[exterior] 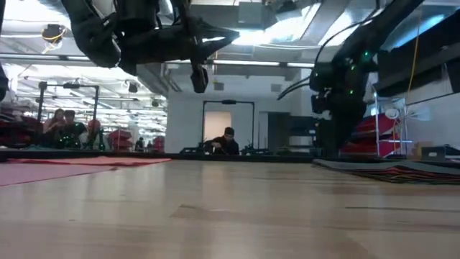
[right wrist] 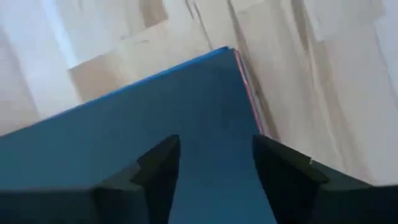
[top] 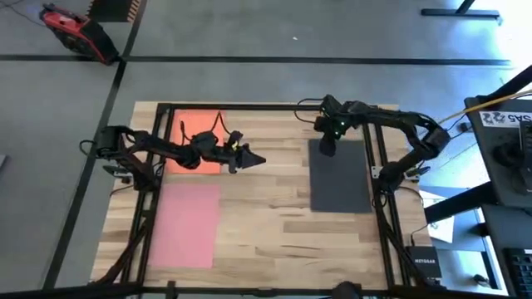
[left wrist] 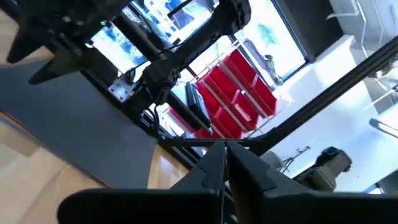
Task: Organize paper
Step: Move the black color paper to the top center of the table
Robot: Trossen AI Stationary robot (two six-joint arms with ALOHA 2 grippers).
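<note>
Paper stack (top: 341, 178): long axis near-far | right fingers (right wrist: 273, 174) wide above | left fingers (left wrist: 214, 171) closed, empty

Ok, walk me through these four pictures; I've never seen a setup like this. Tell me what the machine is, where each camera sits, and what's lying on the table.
It is a robot with two dark arms at a wooden table. One camera looks straight down, one sits at tabletop height, and one rides on each wrist.

On the table lie an orange sheet, a pink sheet and a dark stack of sheets with coloured edges showing beneath.

The left gripper hangs above the table near the orange sheet, fingers together, holding nothing. The right gripper is open, just over the dark stack's far end.
</note>
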